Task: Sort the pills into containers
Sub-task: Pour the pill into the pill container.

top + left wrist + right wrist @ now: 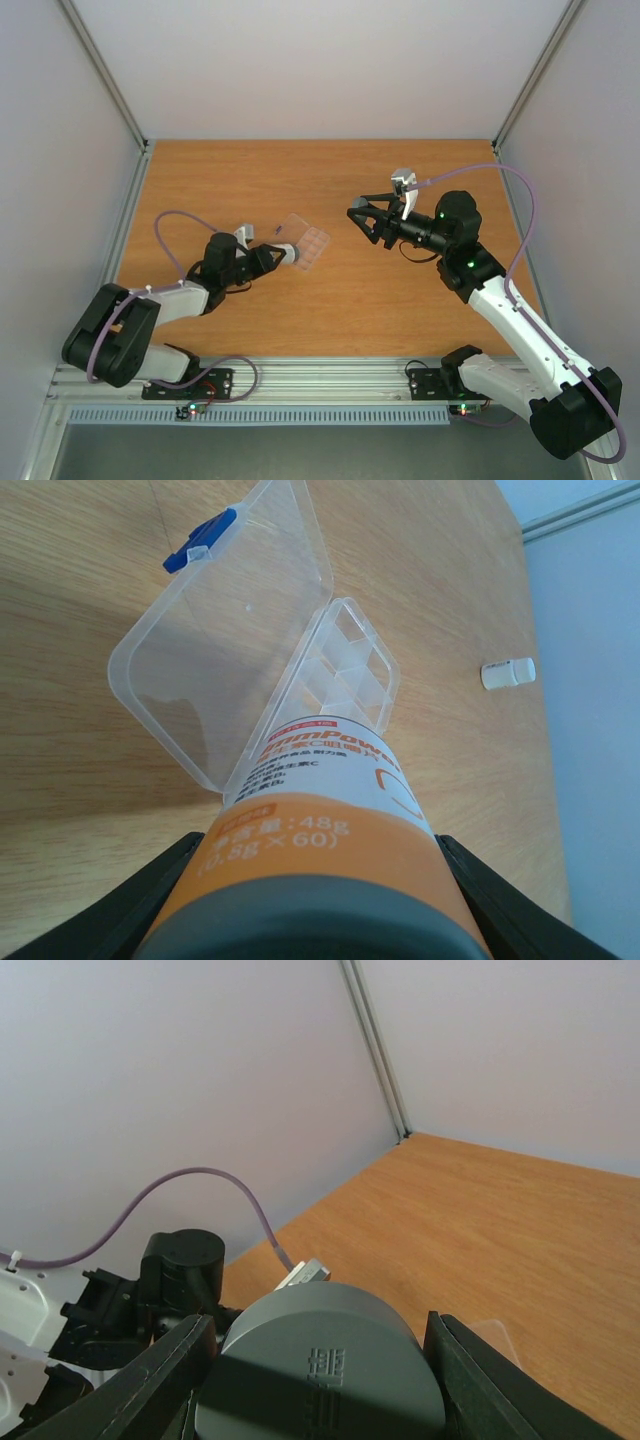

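Note:
My left gripper (268,259) (320,845) is shut on a pill bottle (330,810) with an orange-and-white label and a grey base, lying low over the table. Its mouth points at the clear pill box (308,242), right by the hinge between the open lid (215,640) and the containers (345,670). The bottle hides its own mouth. No pills show in any view. The cells that show look bare. My right gripper (365,222) (320,1325) is raised over the table to the right of the box and is shut on the grey bottle cap (320,1375).
A blue latch (200,540) sits on the lid's far edge. A small white cylinder (508,673) lies on the wooden table (400,300) to the right of the box. White walls and metal rails (130,210) enclose the table.

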### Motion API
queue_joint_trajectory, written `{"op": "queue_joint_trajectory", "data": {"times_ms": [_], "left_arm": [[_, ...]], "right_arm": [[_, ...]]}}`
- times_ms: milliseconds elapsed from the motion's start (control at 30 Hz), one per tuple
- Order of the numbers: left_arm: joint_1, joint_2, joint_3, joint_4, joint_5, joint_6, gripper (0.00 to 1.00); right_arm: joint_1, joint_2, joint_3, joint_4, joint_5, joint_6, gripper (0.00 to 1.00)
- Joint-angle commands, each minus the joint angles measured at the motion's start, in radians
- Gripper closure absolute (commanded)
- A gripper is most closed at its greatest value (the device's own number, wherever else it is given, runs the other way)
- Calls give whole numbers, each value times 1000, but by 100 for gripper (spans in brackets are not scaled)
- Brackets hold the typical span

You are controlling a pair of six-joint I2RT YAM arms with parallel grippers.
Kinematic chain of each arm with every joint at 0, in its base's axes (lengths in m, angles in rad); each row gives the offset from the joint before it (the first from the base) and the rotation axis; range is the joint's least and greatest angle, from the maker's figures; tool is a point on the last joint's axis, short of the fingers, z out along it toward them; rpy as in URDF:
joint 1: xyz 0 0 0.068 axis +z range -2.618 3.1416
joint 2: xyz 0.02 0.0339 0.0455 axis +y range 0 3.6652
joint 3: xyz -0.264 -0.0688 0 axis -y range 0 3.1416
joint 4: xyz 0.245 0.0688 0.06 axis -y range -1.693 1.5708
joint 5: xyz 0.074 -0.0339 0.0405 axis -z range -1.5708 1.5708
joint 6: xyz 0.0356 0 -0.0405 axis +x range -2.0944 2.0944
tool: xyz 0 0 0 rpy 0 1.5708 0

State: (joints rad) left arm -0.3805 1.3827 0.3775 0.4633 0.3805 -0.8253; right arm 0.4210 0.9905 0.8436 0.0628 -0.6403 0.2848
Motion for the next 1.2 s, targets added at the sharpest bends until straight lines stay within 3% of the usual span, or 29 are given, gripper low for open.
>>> {"op": "queue_joint_trajectory", "data": {"times_ms": [0,1167], "left_arm": [[5,-41,21,-23,-8,50,99],[-16,-36,128,-204,-40,160,100]], "right_arm": [[5,3,-18,42,-7,11,79],[5,30,-12,66,-16,26,79]]}}
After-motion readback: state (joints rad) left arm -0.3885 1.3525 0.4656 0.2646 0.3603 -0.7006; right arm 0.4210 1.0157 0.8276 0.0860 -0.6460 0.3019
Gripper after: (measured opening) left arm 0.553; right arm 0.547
